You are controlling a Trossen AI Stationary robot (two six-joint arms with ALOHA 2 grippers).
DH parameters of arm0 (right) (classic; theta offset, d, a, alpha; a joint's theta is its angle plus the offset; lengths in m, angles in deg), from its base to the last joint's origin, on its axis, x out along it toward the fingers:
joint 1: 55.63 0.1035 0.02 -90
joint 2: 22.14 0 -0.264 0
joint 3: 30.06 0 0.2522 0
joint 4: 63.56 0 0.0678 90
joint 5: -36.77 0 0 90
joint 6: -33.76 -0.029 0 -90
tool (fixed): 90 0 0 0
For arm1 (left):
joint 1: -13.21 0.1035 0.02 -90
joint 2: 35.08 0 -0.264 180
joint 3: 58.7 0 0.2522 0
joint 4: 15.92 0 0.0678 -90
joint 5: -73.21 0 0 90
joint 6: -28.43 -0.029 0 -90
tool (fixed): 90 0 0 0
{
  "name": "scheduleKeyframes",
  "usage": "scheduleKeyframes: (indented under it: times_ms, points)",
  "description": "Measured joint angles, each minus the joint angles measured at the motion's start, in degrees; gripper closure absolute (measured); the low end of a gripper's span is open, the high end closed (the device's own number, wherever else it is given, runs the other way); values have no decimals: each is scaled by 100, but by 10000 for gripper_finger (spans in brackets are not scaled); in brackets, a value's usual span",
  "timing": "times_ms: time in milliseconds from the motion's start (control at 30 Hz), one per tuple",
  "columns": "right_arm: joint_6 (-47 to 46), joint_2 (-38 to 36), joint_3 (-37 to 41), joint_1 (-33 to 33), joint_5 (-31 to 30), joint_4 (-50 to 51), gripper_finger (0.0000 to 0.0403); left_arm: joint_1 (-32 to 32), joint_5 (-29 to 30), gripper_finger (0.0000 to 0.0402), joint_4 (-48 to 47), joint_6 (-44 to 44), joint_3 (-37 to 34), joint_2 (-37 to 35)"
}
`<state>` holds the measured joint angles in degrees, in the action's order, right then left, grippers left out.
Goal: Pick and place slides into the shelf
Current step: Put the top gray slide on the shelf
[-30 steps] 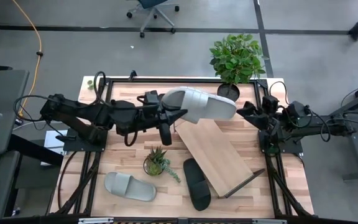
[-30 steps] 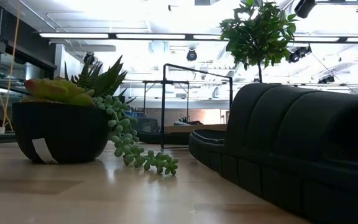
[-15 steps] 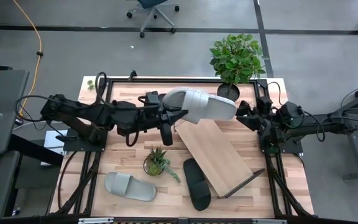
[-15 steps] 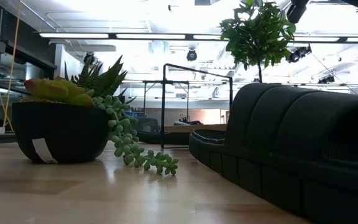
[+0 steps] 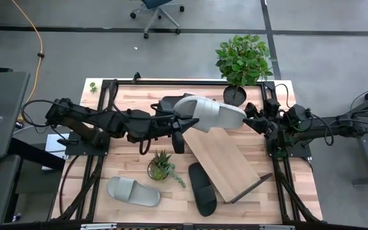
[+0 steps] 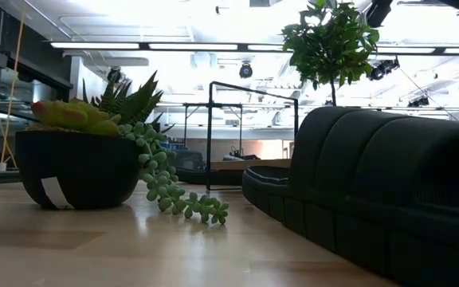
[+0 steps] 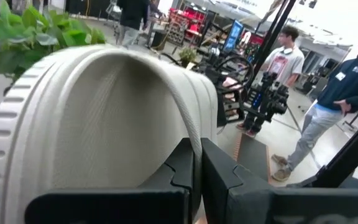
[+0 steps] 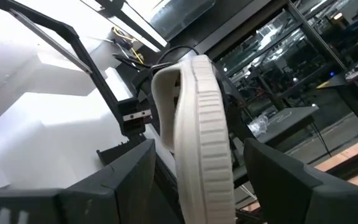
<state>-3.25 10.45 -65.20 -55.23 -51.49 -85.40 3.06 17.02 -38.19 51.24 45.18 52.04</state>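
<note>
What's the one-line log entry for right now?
left gripper: shut on grey slide, above shelf top | right gripper: open, beside slide | placed: none

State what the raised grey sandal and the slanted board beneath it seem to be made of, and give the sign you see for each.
Grey sandal: probably moulded foam or rubber, matt finish; one even colour, with fine ribbing along the sole's edge.

Slanted board: looks like light wood or a wood-look panel, smooth; pale tan with faint grain, on a thin dark frame that appears to be metal.
</note>
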Motion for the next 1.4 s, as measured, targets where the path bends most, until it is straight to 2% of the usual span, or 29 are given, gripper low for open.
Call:
scheduleKeyframes:
  times_ms: [467, 1033, 1400]
  points:
    - [-46, 119, 0, 0, -44, 183, 175, 0, 52, 401, 153, -136, -5, 1]
    - [265, 121, 0, 0, -193, 200, 318, 7, 179, 401, 86, -151, -5, 1]
    - [303, 117, 2, 0, -341, 209, 339, 7, 220, 376, -49, -287, -1, -1]
